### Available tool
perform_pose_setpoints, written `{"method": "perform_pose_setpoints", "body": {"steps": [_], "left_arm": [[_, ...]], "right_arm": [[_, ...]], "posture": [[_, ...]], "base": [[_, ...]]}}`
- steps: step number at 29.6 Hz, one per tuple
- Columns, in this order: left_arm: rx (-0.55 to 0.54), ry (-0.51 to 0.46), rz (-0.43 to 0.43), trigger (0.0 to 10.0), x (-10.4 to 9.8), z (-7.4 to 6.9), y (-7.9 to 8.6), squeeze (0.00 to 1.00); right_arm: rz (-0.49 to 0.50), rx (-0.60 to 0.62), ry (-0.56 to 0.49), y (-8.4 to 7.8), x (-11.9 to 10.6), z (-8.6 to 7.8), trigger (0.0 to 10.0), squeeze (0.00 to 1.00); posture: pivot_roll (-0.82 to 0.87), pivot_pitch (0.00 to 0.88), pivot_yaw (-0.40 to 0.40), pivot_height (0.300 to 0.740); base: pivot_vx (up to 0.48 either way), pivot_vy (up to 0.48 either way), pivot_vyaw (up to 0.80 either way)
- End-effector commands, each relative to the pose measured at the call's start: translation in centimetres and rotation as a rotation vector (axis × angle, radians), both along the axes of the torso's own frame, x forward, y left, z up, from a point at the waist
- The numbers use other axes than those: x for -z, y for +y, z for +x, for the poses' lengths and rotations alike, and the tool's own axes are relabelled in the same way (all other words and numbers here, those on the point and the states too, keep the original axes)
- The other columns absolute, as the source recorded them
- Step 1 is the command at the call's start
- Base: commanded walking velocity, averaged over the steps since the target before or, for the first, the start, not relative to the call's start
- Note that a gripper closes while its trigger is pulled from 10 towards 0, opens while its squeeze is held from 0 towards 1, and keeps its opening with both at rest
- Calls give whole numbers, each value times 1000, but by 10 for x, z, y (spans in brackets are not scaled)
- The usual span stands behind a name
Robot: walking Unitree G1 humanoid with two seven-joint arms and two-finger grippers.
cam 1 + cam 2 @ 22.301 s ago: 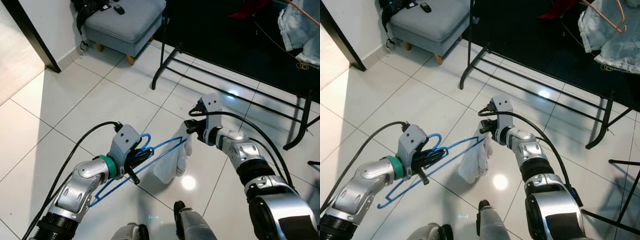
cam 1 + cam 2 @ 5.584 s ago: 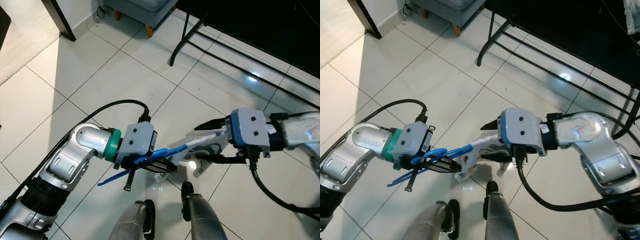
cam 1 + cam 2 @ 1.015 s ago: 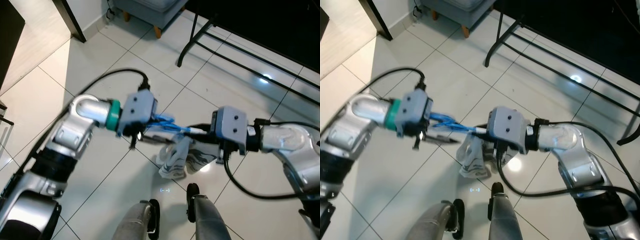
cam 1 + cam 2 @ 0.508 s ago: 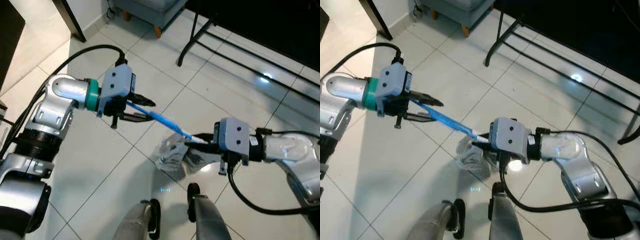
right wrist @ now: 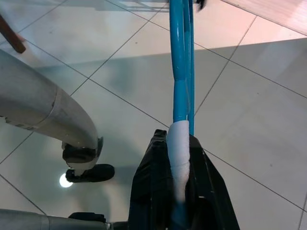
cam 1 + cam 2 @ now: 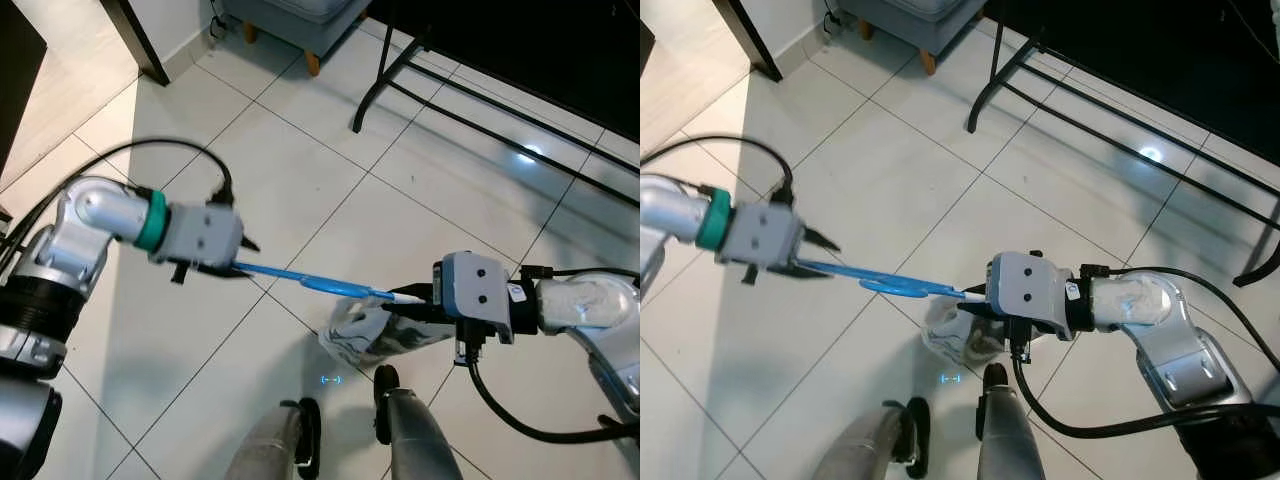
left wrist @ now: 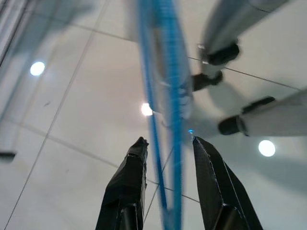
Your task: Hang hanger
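Left eye view shows the blue hanger (image 6: 300, 280) stretched lengthwise between both arms, its white-wrapped tip pinched in the closed right end effector (image 6: 425, 300), its other end between the left end effector's (image 6: 240, 262) slightly parted fingers (image 7: 125, 191), the dark rack (image 6: 470, 100) lying beyond both.

Glossy white floor tiles (image 6: 300, 160) throughout, crossed by thin dark grout lines and dotted with bright ceiling-light reflections (image 6: 527, 156). At far centre, the corner of a grey upholstered footstool (image 6: 300, 18) on short wooden legs (image 6: 313, 63). Far right, a black metal rack frame (image 6: 420, 70) with angled legs and low crossbars. Far left, a dark door frame (image 6: 140, 40) beside a white wall, with a beige floor strip (image 6: 70, 90) beyond.
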State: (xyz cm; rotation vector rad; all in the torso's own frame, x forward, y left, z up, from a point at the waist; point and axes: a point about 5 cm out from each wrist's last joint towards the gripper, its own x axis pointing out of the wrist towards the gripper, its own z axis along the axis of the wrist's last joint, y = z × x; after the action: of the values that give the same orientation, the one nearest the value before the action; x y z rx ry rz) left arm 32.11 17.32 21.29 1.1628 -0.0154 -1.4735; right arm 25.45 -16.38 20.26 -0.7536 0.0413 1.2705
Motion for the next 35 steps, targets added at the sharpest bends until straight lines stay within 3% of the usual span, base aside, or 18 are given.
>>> {"method": "perform_pose_setpoints", "body": {"steps": [1,6,7,8,9,10,12,14,18,20,21,23,24,25,26,28,32,35], "left_arm": [[84,24,23,10000,12,-13,-8,0],[172,139,-64,10000,16,-36,-25,0],[188,242,-158,10000,9,-47,-36,0],[188,242,-158,10000,9,-47,-36,0],[211,317,-254,10000,-1,-54,-48,0],[211,317,-254,10000,-1,-54,-48,0],[248,344,-351,10000,-15,-58,-65,0],[262,234,-321,10000,-12,-50,-68,0],[269,195,-290,10000,-7,-46,-67,0],[252,181,-307,10000,-7,-41,-69,0],[214,152,-358,10000,-13,-31,-74,0],[214,152,-358,10000,-13,-31,-74,0],[162,136,-426,10000,-28,-19,-77,0],[162,136,-426,10000,-28,-19,-77,0],[122,112,-488,10000,-51,-5,-77,0],[102,82,-542,10000,-91,6,-74,0],[120,39,-539,10000,-112,8,-74,0],[124,-59,-525,10000,-128,13,-76,0]], "right_arm": [[13,-39,-13,3,-4,-3,0,0],[16,-41,-27,5,-7,-1,0,0],[17,-41,-32,5,-8,1,0,0],[17,-41,-32,5,-8,1,0,0],[19,-42,-36,6,-8,2,0,0],[19,-42,-36,6,-8,2,0,0],[36,-46,-47,12,-9,6,0,0],[62,-48,-60,17,-11,10,0,0],[82,-44,-70,20,-14,13,0,0],[112,-41,-82,24,-19,16,0,0],[140,-44,-98,27,-26,17,0,0],[140,-44,-98,27,-26,17,0,0],[166,-52,-118,30,-36,17,0,0],[166,-52,-118,30,-36,17,0,0],[177,-70,-145,32,-48,16,0,0],[178,-111,-194,35,-67,12,0,0],[185,-138,-236,40,-80,12,0,0],[196,-139,-317,45,-92,16,0,0]], "posture": [[-113,282,140,737],[-113,282,140,737],[-115,281,140,737],[-115,281,140,737],[-113,280,140,737],[-113,280,140,737],[-107,279,142,737],[-105,276,145,737],[-105,276,145,737],[-103,272,151,737],[-105,271,152,737],[-105,271,152,737],[-108,269,151,737],[-108,269,151,737],[-113,263,152,737],[-115,258,156,737],[-115,258,156,737],[-110,246,158,737]], "base": [[0,0,0],[0,0,0],[0,0,0],[0,0,0],[0,0,0],[0,0,0],[0,0,0],[0,0,0],[0,0,0],[0,0,0],[0,0,0],[0,0,0],[0,0,0],[0,0,0],[0,0,0],[0,0,0],[0,0,0],[0,0,0]]}}
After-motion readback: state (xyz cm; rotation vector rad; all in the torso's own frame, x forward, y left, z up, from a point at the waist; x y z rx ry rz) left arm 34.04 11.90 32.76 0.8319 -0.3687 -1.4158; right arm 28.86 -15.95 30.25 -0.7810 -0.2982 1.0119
